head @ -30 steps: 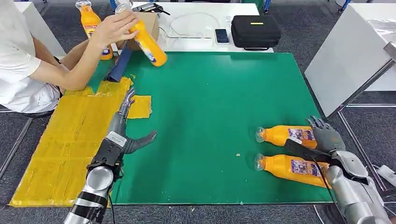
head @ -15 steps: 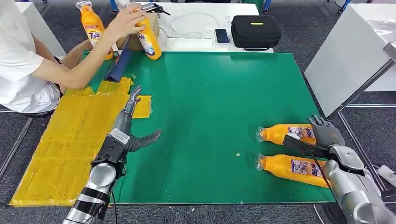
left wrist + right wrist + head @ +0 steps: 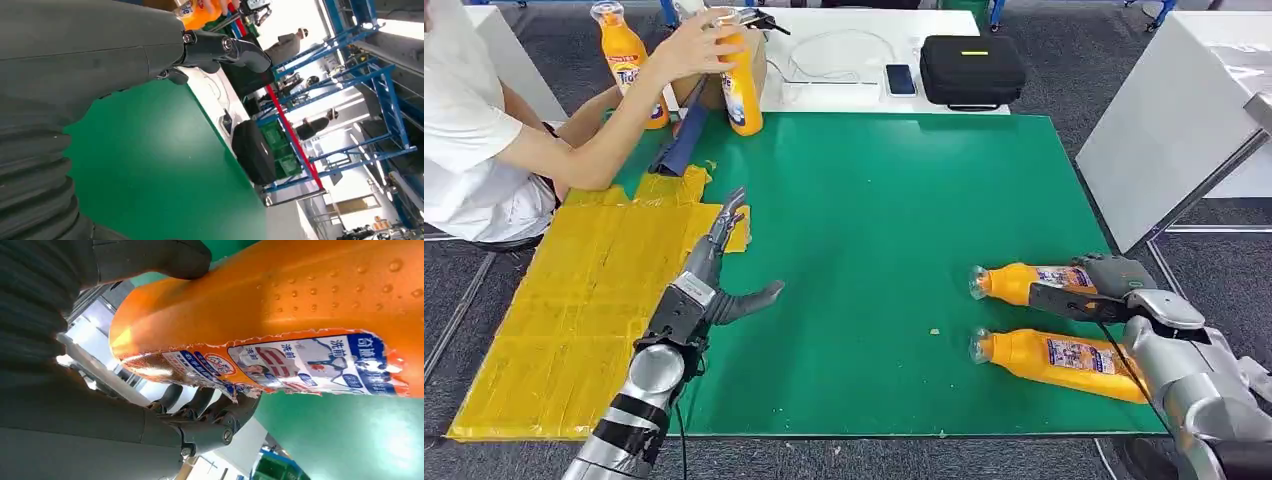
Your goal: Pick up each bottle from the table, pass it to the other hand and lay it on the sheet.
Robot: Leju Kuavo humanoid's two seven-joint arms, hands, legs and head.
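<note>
Two orange bottles lie on their sides on the green mat (image 3: 874,200) at the right. My right hand (image 3: 1114,282) wraps the base end of the far bottle (image 3: 1024,284), thumb along its near side and fingers over the top. The bottle still rests on the mat. The right wrist view has that bottle (image 3: 300,305) between thumb and fingers of my right hand (image 3: 100,405). The near bottle (image 3: 1054,360) lies free. Over the mat, beside the yellow sheet (image 3: 594,290), my left hand (image 3: 719,275) is open with its fingers stretched and nothing in it; the same hand (image 3: 100,65) is empty.
A person at the far left stands an orange bottle (image 3: 742,85) upright at the mat's far edge; another bottle (image 3: 629,60) stands beside it. A blue strip (image 3: 682,140), cardboard box (image 3: 754,45), phone (image 3: 900,77) and black case (image 3: 972,68) lie beyond. A white panel (image 3: 1184,120) stands right.
My right hand has come down and closed around the far bottle's base. My left hand has drifted forward and right. The person has tipped their bottle upright at the far edge.
</note>
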